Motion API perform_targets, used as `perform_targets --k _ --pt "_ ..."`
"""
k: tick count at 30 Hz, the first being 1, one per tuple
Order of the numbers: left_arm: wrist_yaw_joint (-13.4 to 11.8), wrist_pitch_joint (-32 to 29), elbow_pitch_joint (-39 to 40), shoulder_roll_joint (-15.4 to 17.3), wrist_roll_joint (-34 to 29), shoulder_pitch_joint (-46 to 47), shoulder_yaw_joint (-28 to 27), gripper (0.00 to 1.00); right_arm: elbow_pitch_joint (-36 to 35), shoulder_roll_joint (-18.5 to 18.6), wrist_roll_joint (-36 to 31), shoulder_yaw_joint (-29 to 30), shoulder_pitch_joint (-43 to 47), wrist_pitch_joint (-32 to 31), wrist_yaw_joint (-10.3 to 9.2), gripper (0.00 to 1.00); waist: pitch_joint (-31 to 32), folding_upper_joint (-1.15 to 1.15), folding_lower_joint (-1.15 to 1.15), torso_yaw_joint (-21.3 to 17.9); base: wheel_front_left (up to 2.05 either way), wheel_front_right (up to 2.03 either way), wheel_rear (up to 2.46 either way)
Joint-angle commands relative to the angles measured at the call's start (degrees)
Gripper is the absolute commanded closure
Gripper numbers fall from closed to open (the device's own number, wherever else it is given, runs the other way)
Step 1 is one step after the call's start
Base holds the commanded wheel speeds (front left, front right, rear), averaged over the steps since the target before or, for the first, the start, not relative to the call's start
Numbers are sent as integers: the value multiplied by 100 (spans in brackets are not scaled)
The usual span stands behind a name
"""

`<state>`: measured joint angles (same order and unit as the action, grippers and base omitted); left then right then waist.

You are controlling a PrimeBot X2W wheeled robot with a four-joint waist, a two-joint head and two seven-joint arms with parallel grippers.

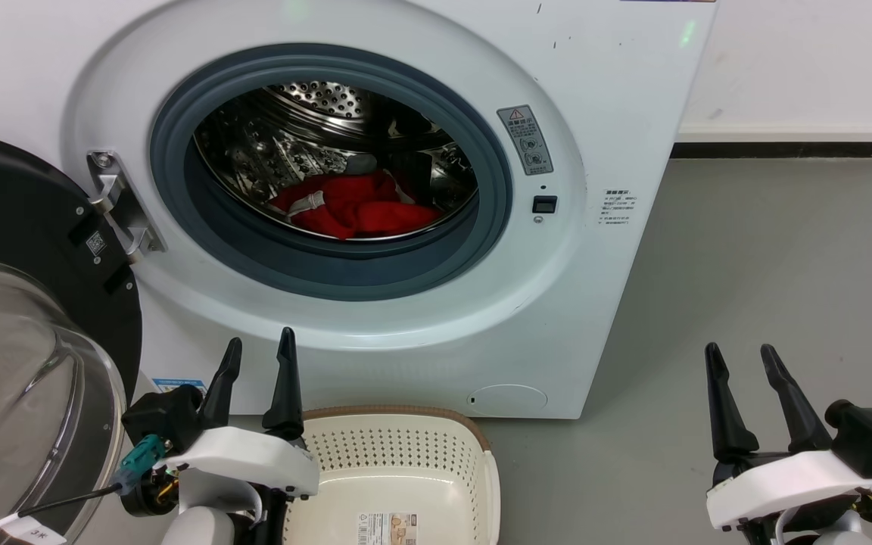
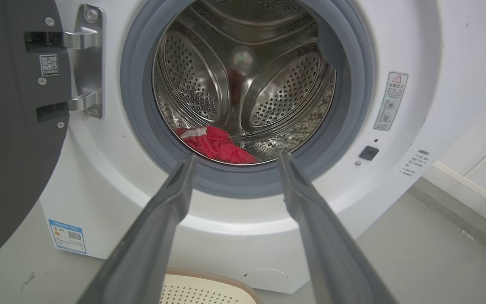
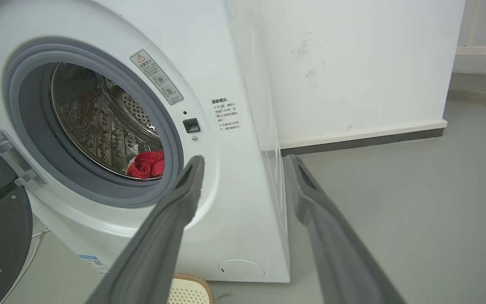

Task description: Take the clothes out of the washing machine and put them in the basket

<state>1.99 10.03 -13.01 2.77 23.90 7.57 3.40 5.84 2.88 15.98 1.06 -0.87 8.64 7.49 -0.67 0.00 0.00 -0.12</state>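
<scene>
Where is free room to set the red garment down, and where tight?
Free: inside the basket, bare but for its label; grey floor right of the washing machine. Tight: basket's left side, by the left gripper and open door.

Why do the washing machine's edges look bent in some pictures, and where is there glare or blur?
Left wrist view: the wide lens bows the washing machine, and the left tool looms large and soft near the lens. Right wrist view: the machine's side edge leans, and the right tool looks oversized. Head view: lines stay straighter; the drum glints and the glass door shows pale reflections.
</scene>
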Motion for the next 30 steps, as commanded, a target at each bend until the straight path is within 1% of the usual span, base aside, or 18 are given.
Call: perform_targets --k 1,20,21,30 --pt "-19 59 24 13 -170 86 5 0 -71 2 -152 -18 21 52 0 0 -3 0 0 7 0 0 0" --pt "-121 293 -40 14 -1200 142 133 0 -110 0 -1105 -40 85 64 -1 0 -44 0 0 89 0 0 0" --pt "-140 323 -48 15 -1346 148 152 0 -117 -1 -1245 -36 96 74 -1 0 -49 0 0 102 0 0 0" --pt "-184 424 -46 15 -1690 147 184 0 -158 -1 -1651 -62 99 128 -1 0 -46 0 0 123 0 0 0"
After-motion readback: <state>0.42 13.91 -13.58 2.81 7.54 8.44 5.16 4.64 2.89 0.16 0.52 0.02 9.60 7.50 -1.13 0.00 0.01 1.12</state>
